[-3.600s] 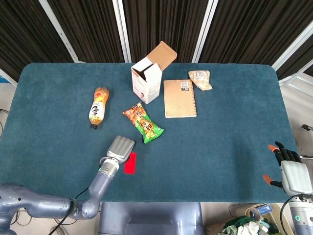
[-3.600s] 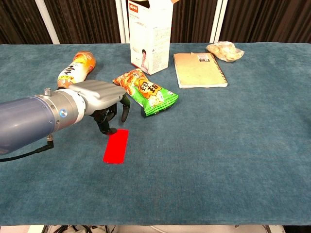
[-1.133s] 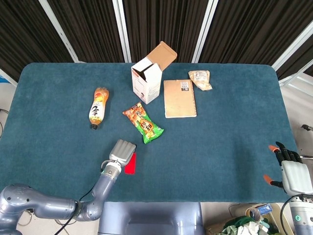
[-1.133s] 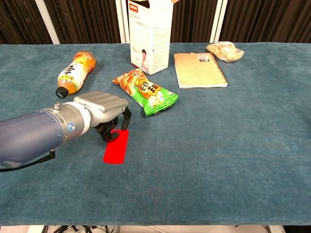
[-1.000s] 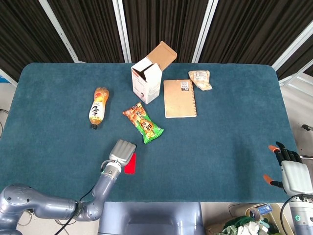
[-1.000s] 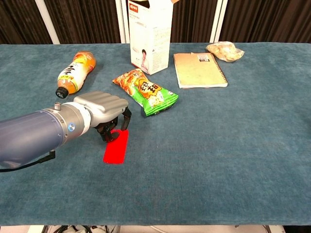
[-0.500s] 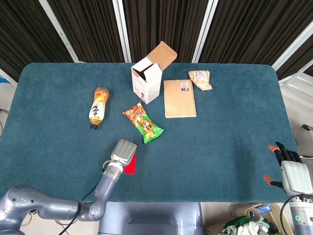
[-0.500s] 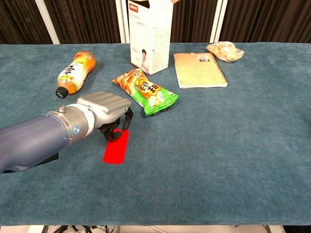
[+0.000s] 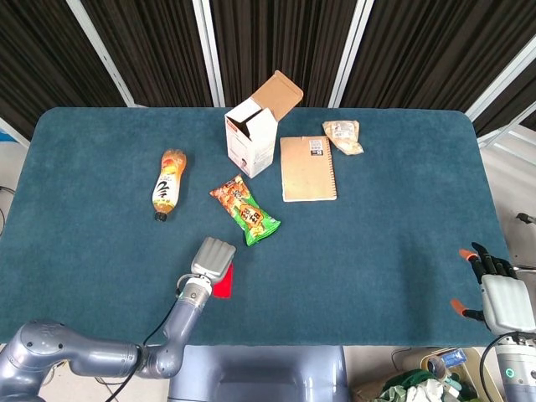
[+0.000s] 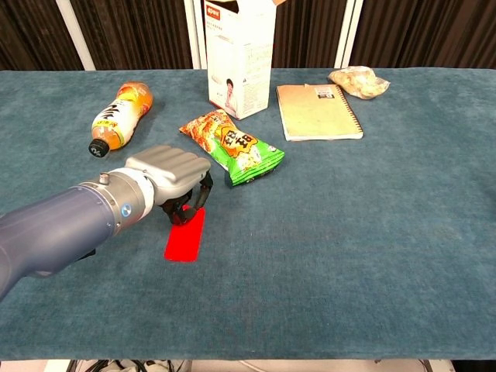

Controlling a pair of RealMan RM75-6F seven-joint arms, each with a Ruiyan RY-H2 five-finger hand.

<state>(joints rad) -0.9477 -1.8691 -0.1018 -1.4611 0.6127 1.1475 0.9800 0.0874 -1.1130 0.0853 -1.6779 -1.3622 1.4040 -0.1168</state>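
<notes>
On the left half of the desk [image 9: 84,167] an orange drink bottle [image 9: 168,182] lies on its side, cap toward the near edge. Nearer the front edge, the left hand [image 10: 170,177] hangs palm down over the far end of a flat red card [image 10: 186,234]; its fingers [image 10: 203,194] curl down onto that end and touch it, but whether they actually grip it cannot be told. The card lies flat on the desk close to the front edge, left of centre. Just beyond it lies a green snack packet [image 9: 245,211]. Toward the far edge stands an open white carton [image 9: 255,126], with a brown notebook [image 9: 307,168] beside it and a small clear bag [image 9: 343,136] further right. The right hand [image 9: 496,289] hangs off the desk's right front corner, fingers spread, holding nothing.
</notes>
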